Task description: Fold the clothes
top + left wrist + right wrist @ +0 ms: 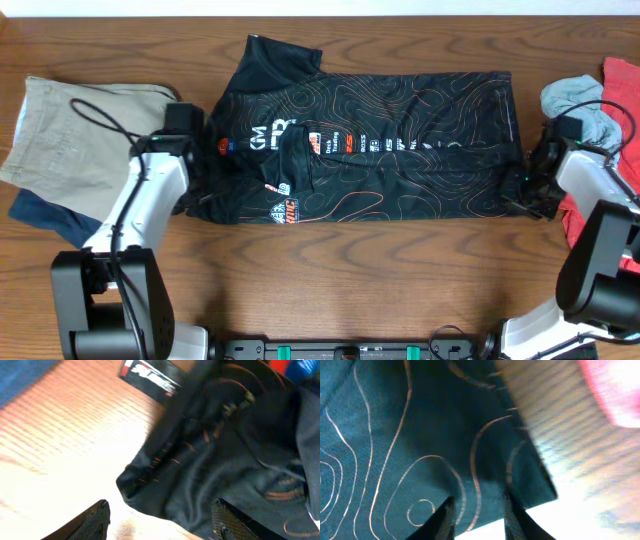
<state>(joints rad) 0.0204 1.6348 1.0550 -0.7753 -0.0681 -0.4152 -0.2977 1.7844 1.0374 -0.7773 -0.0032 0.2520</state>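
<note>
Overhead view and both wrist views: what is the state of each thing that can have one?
jersey: spread flat, one flap folded over near its logos.
left hand: open, at the jersey's edge.
right hand: fingers nearly together over the jersey's corner; grip unclear.
beige garment: folded, on the navy garment.
navy garment: mostly covered.
grey-blue garment: crumpled.
red garment: crumpled.

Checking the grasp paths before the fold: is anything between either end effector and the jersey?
Nothing visible. The left end effector is at the left edge of the jersey, the right end effector over its right corner. The beige garment and red cloth lie on the outer sides, not between.
</note>
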